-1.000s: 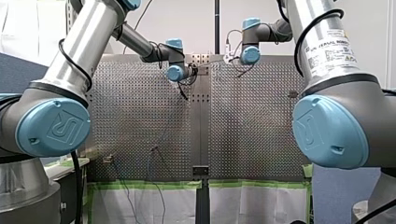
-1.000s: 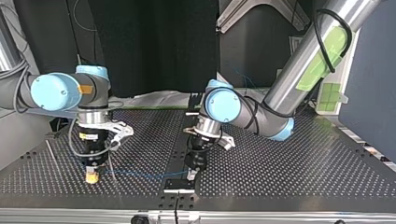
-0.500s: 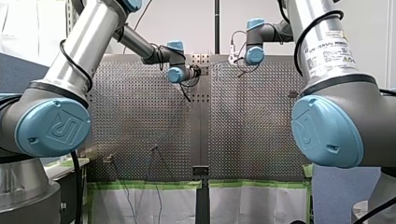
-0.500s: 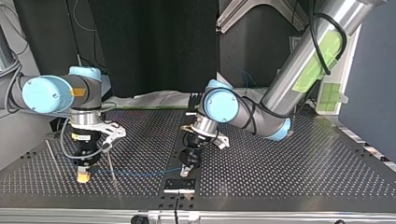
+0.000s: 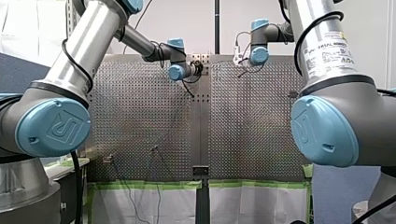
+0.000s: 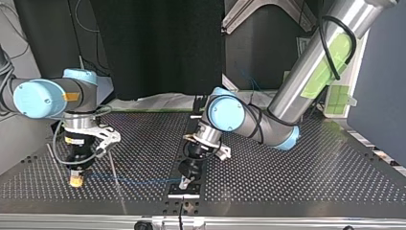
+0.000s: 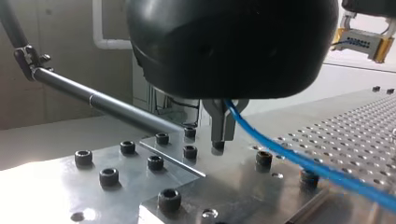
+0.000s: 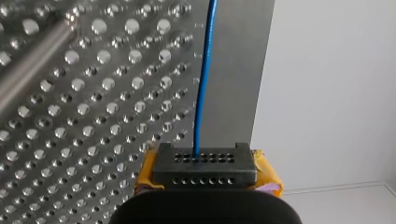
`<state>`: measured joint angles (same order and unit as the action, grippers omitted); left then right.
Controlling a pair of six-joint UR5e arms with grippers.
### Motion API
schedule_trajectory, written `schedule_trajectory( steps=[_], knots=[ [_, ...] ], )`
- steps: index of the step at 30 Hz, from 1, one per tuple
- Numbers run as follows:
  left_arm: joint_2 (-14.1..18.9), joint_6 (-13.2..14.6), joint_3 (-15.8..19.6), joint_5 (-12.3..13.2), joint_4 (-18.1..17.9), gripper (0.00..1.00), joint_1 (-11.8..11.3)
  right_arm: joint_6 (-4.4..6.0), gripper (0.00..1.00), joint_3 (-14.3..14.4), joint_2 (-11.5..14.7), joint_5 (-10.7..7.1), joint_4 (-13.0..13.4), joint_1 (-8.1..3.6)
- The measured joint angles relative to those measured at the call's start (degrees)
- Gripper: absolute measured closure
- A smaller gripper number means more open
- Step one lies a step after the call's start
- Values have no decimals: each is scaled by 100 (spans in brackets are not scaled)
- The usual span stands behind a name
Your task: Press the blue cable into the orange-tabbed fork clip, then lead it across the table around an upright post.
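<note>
In the top view the thin blue cable [image 6: 139, 181] runs taut and low over the perforated table [image 6: 287, 177] between both grippers. My left gripper [image 6: 183, 182] is at the centre seam; in the left wrist view its metal fingers [image 7: 223, 128] are shut on the blue cable [image 7: 299, 161], with the tips just above a screw plate [image 7: 187, 186]. At the top view's left, my right gripper [image 6: 75, 180] with yellow pads is shut on the cable's other end. In the right wrist view the cable [image 8: 203, 93] leaves its black tip block [image 8: 205, 165]. I see no orange-tabbed clip.
A thin leaning metal rod [image 6: 113, 167] stands just beside my right gripper, and a second rod [image 6: 51, 155] stands further toward the top view's left edge. A dark bracket [image 6: 184, 190] sits on the seam near the table's edge. Black set screws [image 7: 108, 176] stud the plate under my left gripper.
My right gripper has moved toward the top view's left with the cable end. My left gripper has shifted slightly left and nearer the table's edge. The cable between them is longer.
</note>
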<state>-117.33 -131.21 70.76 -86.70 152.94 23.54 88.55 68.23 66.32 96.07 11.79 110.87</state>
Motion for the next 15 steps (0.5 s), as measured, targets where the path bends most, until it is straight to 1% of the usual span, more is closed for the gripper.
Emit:
schedule_trajectory(
  steps=[9, 15],
  knots=[
    [-102, -20, -6, 30, -9, 100, 31, 0, 100, 16, 1, 0, -55, -131],
    [-108, 11, -6, 26, -24, 100, 18, -1, 100, 105, -1, 0, -57, -228]
  ],
)
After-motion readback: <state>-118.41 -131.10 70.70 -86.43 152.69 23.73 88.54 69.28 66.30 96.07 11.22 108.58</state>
